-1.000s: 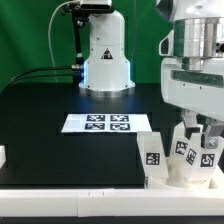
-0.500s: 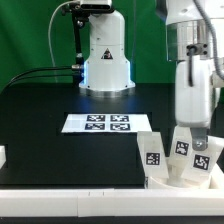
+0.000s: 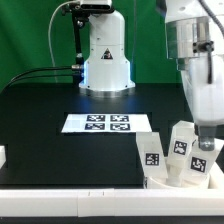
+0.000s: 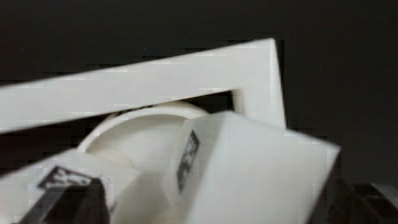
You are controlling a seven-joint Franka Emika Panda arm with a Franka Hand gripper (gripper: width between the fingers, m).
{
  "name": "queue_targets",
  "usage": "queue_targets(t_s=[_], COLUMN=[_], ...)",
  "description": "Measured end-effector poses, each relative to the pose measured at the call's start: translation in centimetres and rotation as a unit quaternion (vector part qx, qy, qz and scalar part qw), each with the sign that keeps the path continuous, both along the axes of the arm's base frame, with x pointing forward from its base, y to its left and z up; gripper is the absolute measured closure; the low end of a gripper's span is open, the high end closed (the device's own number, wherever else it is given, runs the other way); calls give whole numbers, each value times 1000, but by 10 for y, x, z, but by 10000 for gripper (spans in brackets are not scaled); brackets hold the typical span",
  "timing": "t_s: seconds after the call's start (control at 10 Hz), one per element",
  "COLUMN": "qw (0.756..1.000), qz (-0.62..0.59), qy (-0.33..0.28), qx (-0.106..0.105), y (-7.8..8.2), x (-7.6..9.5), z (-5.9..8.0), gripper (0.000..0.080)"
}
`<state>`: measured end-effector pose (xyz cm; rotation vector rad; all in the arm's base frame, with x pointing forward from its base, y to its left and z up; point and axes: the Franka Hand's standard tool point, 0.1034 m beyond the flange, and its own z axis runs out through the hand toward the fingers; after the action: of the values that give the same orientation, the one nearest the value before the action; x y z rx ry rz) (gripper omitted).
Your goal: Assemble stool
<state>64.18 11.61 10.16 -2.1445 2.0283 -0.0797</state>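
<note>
The stool [image 3: 178, 157] stands upside down at the near right of the black table [image 3: 40, 120], in the corner formed by the white border rail [image 3: 70, 198] that runs along the near edge. Its round seat rests on the table surface, and three short blocky legs rise from it, each bearing a black-and-white square tag.

The arm reaches down from the upper right of the exterior view. The gripper [image 3: 207, 141] sits at the top of the rightmost leg [image 3: 203, 155], partly cut off by the frame edge. From this angle it cannot be told how far apart the jaws stand, nor whether they grip the leg.

The wrist view is blurred. It shows a leg [image 4: 249, 165] as a large white block close to the camera, with a tag on one face, the curved seat [image 4: 143, 135] behind it, and the corner of the rail [image 4: 214, 70] beyond that. A second tag appears at the frame edge on another leg [image 4: 63, 180].

The marker board [image 3: 107, 123] lies flat near the middle of the table, well apart from the stool. The white robot base [image 3: 105, 55] stands at the far side. A small white part [image 3: 3, 156] lies at the near left edge.
</note>
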Motion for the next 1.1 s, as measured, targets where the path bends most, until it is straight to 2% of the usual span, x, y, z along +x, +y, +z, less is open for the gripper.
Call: queue_targets(t_s=[0.2,0.5,0.6,0.7,0.8,0.9,1.1], qw=[983,961,917,865,827,820,783], qz=[182,272,389,494,556,564,613], qy=[-15,-23,-28,-22,-14,-28,-26], qx=[-23,-44,-77,-83,-77,-90,-103], y=[7,5,6,7,9,8,3], x=[-2,-1,0,-2,0,3,2], z=[2,1,2,0,1,3,2], gripper=[151,151,151,151,151,151,151])
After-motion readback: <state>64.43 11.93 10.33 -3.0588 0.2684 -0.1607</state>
